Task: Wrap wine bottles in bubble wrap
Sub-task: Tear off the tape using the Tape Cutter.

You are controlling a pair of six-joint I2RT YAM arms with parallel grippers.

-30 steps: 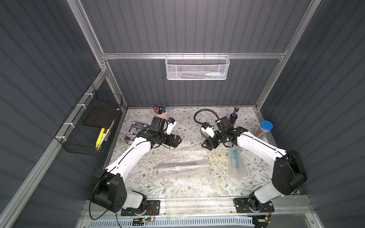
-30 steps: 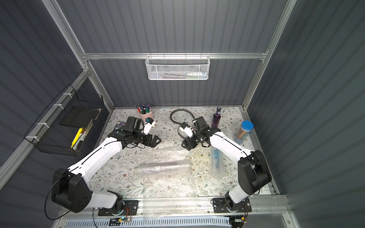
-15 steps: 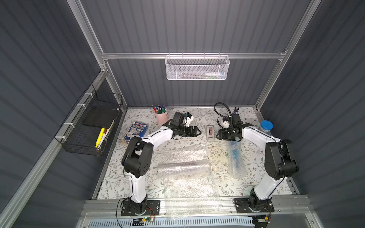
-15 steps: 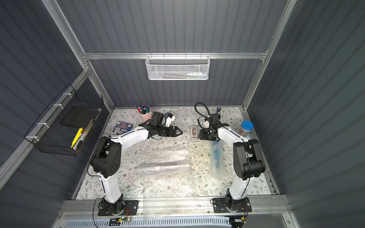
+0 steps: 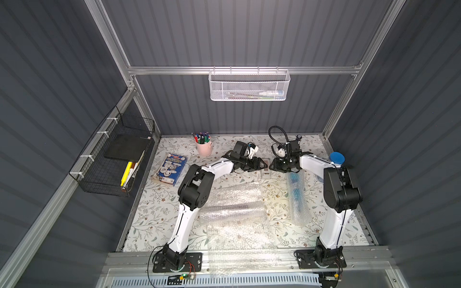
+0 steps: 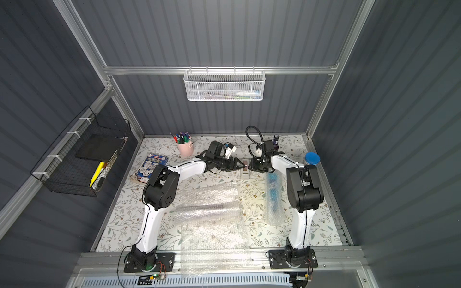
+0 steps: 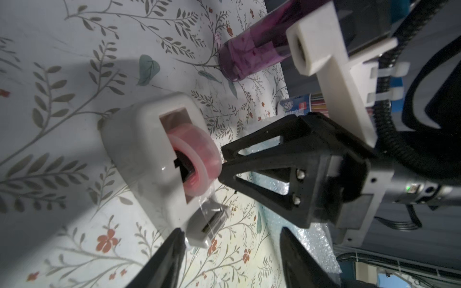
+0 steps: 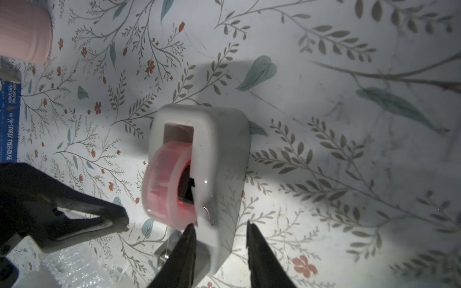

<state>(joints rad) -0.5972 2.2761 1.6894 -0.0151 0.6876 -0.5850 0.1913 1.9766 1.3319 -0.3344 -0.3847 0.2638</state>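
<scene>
Your left fingers (image 7: 169, 261) stand wide around the cutter end of the small white tape dispenser (image 7: 139, 139) with its pink roll, and your right fingers (image 8: 182, 261) sit part-open astride its wall, so an uneven squeeze may skid it, leaving untaped the slim blue bottle (image 5: 295, 192) rolled in clear bubble wrap (image 5: 300, 212) beside your right arm.

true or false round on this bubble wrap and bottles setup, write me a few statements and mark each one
1. The bright blue bottle lies rolled inside clear bubble wrap. True.
2. The small white tape dispenser with a pink roll sits between the left gripper and the right gripper. True.
3. The pink cup of markers lies tipped over. False: it stands upright.
4. The purple bottle by the back wall is wrapped. False: it stands bare.
5. The left gripper's jaws are pressed together. False: they stand apart.
</scene>
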